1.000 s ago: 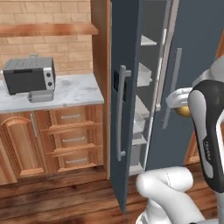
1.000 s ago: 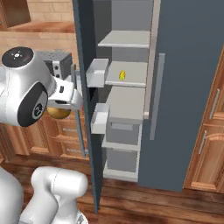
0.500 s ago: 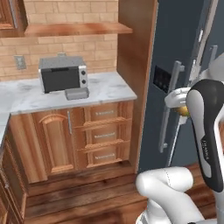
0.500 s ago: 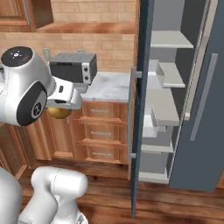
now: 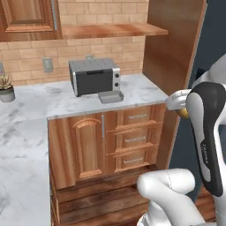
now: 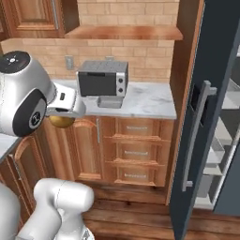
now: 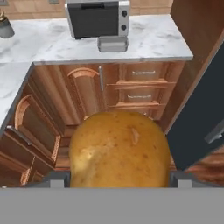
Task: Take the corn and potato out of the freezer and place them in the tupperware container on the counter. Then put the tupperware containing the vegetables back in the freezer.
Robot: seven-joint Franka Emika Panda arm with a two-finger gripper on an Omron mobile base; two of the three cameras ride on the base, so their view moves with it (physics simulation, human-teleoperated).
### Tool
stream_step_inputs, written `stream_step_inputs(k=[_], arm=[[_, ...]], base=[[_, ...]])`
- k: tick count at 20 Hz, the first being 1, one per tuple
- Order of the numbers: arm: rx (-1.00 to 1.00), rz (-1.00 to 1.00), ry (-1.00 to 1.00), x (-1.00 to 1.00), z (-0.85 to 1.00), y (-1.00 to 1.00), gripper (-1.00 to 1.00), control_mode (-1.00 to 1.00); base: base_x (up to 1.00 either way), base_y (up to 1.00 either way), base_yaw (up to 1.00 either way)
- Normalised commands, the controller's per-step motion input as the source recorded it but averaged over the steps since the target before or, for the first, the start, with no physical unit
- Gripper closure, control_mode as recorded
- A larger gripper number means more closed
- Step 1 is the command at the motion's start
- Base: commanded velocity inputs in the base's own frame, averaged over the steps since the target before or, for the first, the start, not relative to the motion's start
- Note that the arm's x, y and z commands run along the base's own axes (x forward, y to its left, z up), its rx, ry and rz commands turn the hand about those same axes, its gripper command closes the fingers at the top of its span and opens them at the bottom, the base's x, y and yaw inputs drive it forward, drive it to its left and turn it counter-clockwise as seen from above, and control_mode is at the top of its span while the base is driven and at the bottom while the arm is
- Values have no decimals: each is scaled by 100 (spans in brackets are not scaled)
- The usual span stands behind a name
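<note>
I see my end effector (image 7: 118, 180) gripping the rounded golden-brown potato (image 7: 119, 149), its 2 light grey finger tips spread wide either side of it, well short of the white-and-grey marbled tabletop (image 7: 144, 41). The small shallow grey tupperware tray (image 7: 113, 43) sits there, just in front of the silver toaster oven (image 7: 97, 17). I judge the round potato could slip out in transit, or roll off the tray's low rim on release.

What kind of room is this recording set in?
A rendered home kitchen, by the look of it: a marbled counter over wooden drawers, a toaster oven against a brick wall, and a tall freezer with its door open.
</note>
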Motion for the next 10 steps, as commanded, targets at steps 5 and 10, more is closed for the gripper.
stream_step_inputs(k=[5, 10], arm=[[0, 0, 0, 0, 0, 0, 100, 100], [0, 0, 0, 0, 0, 0, 100, 100]], base=[[100, 20, 3], [85, 6, 1]])
